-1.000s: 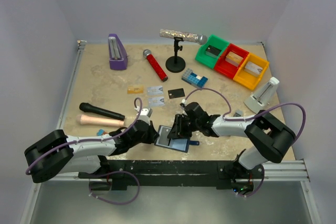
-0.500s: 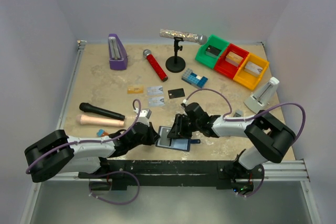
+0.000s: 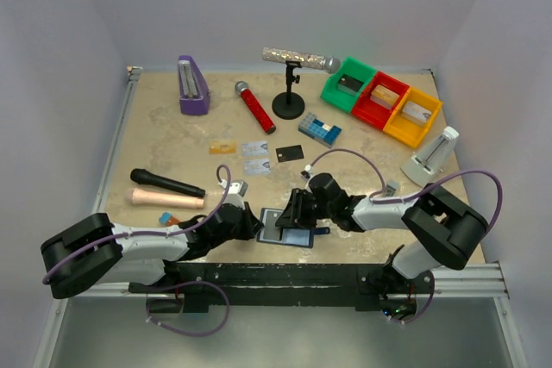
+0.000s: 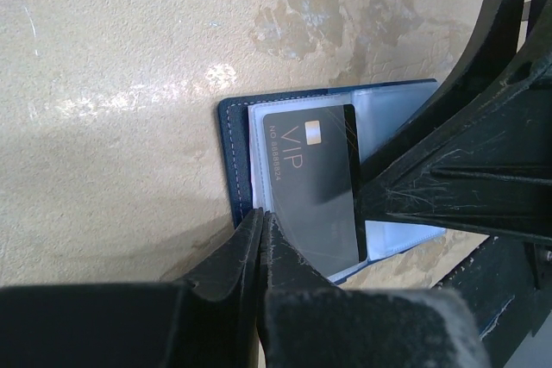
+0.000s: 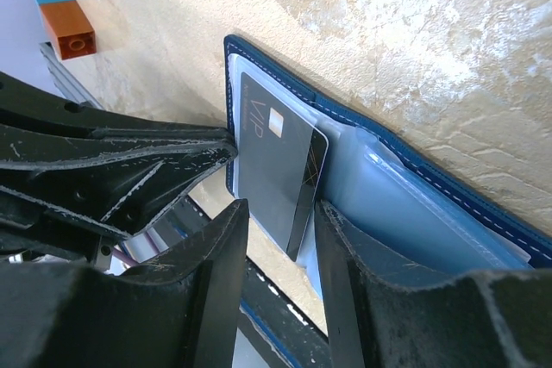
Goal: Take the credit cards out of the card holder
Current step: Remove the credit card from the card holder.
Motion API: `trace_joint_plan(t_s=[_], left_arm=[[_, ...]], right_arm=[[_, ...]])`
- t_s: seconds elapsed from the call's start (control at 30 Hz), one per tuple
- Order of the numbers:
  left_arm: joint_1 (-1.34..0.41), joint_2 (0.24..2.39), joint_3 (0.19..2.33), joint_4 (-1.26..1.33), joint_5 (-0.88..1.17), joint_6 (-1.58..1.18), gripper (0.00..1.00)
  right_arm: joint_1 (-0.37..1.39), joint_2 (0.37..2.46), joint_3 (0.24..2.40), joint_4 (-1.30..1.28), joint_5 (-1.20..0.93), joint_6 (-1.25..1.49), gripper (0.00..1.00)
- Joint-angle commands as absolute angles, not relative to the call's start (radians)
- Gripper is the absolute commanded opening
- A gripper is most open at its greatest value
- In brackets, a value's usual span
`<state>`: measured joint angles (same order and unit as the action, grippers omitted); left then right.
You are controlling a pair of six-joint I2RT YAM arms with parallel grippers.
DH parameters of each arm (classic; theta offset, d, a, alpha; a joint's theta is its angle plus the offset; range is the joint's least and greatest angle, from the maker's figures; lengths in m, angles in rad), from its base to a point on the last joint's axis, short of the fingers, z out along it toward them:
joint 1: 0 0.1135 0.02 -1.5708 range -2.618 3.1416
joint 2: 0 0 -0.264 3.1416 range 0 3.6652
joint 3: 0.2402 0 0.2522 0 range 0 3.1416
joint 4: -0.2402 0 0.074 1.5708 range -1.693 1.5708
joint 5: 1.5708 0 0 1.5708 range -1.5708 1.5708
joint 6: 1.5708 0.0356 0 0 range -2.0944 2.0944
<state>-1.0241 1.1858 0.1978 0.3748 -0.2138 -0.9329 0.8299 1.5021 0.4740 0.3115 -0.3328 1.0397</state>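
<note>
Right wrist: card [image 5: 272,161] between claw [image 5: 280,208] fingers [image 5: 216,290]

Robotics lab test cell: plain pale walls [image 3: 259,6] enclose a mottled beige table [image 3: 155,135]; a left arm [image 3: 129,246] and right arm [image 3: 435,223] stand at its near metal rail [image 3: 470,280].

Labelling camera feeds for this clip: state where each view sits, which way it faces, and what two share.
Top external: high behind the robot, looking down on the table; left arm and right arm show, meeting at the card holder.
Left wrist: on the left arm, looking past the left fingers at a dark VIP card; right fingers intrude.
Right wrist: on the right arm, looking past the right fingers; left fingers opposite.
Shared: both wrist views show that card in the holder.
</note>
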Motion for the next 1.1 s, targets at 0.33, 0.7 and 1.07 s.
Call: trace_joint_plan(t_s=[0.33, 0.7, 1.07], left_arm=[[-1.037, 1.213, 0.158, 0.387, -0.213, -0.951, 0.01], [-1.039, 1.246, 0.152, 0.419, -0.199, -0.956, 0.01], [-1.040, 1.278, 0.143, 0.459, -0.186, -0.966, 0.00]], right_arm=[[0.830, 1.480, 0.400, 0.544, -0.373, 1.074, 0.41], [0.830, 1.514, 0.379, 0.695, -0.414, 1.112, 0.43], [0.830, 1.563, 0.403, 0.769, -0.475, 1.144, 0.43]])
